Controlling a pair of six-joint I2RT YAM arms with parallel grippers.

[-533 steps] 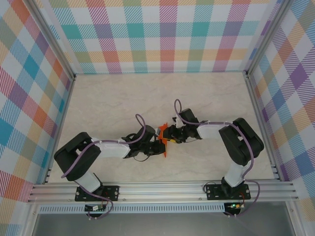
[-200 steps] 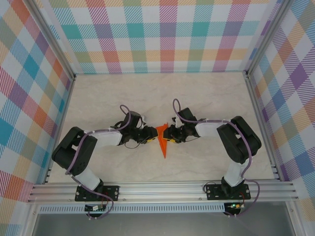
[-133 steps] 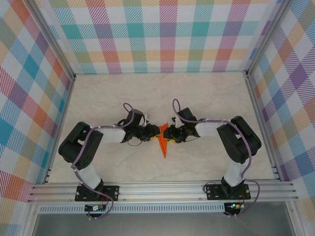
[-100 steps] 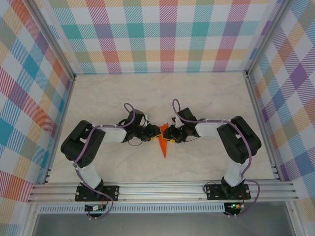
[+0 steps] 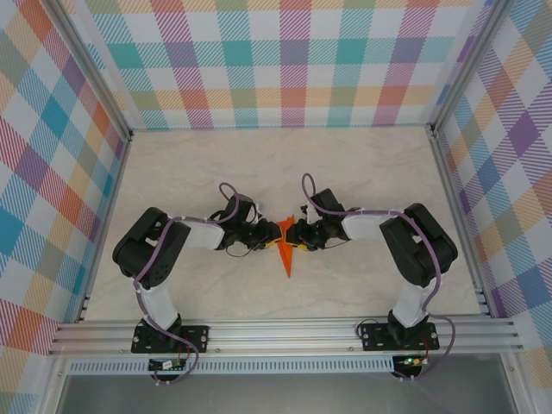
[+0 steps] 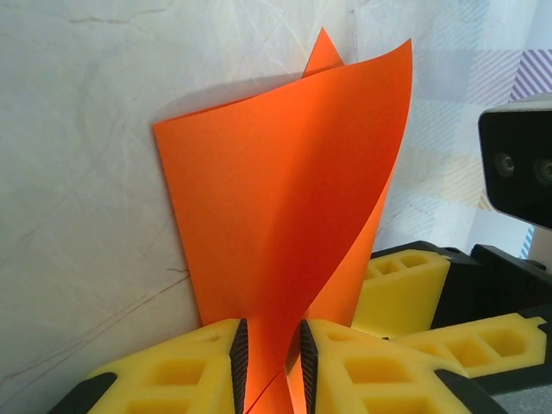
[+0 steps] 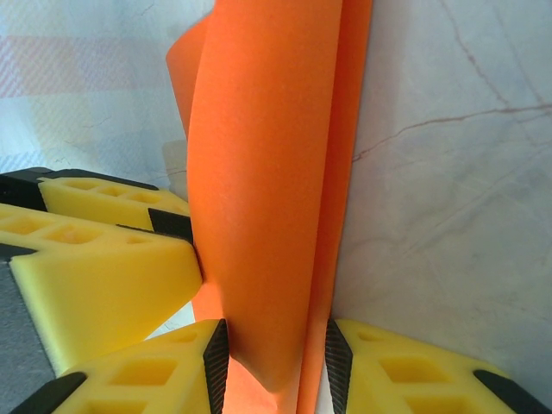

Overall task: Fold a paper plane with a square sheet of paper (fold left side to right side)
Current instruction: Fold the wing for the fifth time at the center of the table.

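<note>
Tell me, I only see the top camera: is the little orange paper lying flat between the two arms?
Observer: No. The left wrist view shows the thin bright orange paper sheet with one flap bowing up off the layer against the pale marble-look table.
Operator: Is the right arm holding it?
Observer: Yes. In its wrist view the right end effector has the curled orange layers pinched between its yellow foam fingers.

The left arm's black elbow (image 5: 151,250) has swung rightward and farther from its base. The left gripper (image 6: 273,349) has moved from beside the pointed tip of the folded bright orange paper sheet (image 5: 288,256) up to its left edge, its jaws narrowing onto it.
</note>
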